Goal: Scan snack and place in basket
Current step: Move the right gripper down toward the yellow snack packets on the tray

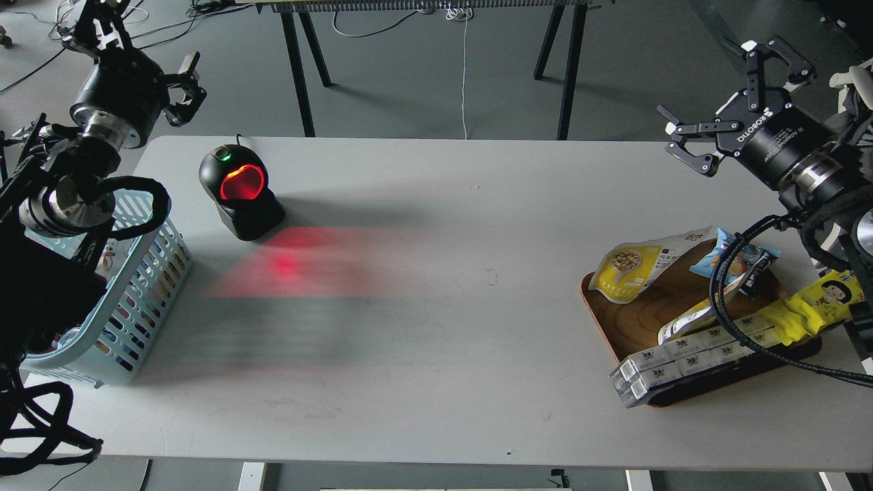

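snack point(631, 267) lies on wooden tray point(638, 327), right of table point(436, 204) | basket point(140, 286) at left edge | scanner point(240, 191) glows red | right gripper point(740, 102) fingers spread, empty | left gripper point(99, 24) raised, fingers unclear

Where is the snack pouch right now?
The snack pouch lies on the far left corner of the wooden tray, right side of the table, beside the blue packet.

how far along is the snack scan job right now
Nothing looks done yet. The snack lies on the wooden tray among other packs, ungripped. In hand: nothing; the right gripper hangs open above and behind the tray, and the left gripper is raised near the basket. The scanner glows red. Left: grasp the pouch, scan it, then drop it in the basket.
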